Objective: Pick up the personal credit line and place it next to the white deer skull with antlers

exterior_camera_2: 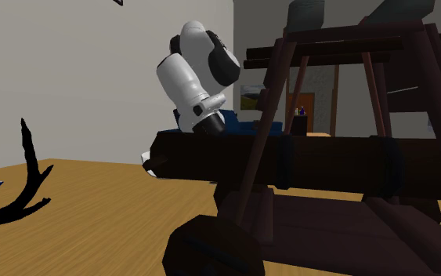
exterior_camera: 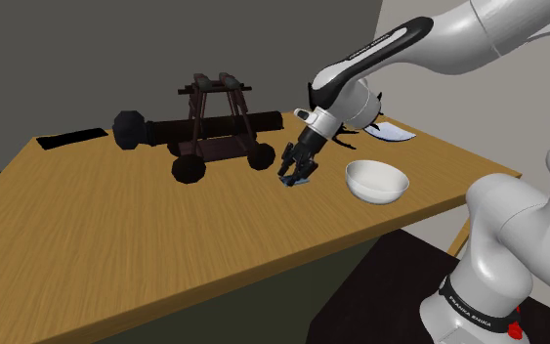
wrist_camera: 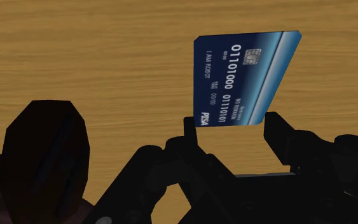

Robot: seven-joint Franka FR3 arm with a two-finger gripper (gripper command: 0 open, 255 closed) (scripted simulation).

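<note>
The claw [exterior_camera: 295,178], mid-frame in the shoulder view beside the catapult [exterior_camera: 214,127], is pinched on the blue card [wrist_camera: 244,79], whose long axis runs out past its tips, while the white skull [exterior_camera: 392,132] lies up-right, beyond the bowl [exterior_camera: 376,181].

The shoulder view looks down from high beside the stand [exterior_camera: 380,293] across the wooden table [exterior_camera: 116,244], with the catapult model [exterior_camera: 214,127] at mid-distance. The second exterior view sits low, near table level and very close behind the catapult model, facing the arm [exterior_camera_2: 191,78] beyond it. The wrist view faces the tabletop at close range, past the card [wrist_camera: 244,79]. All three views share the table.
</note>
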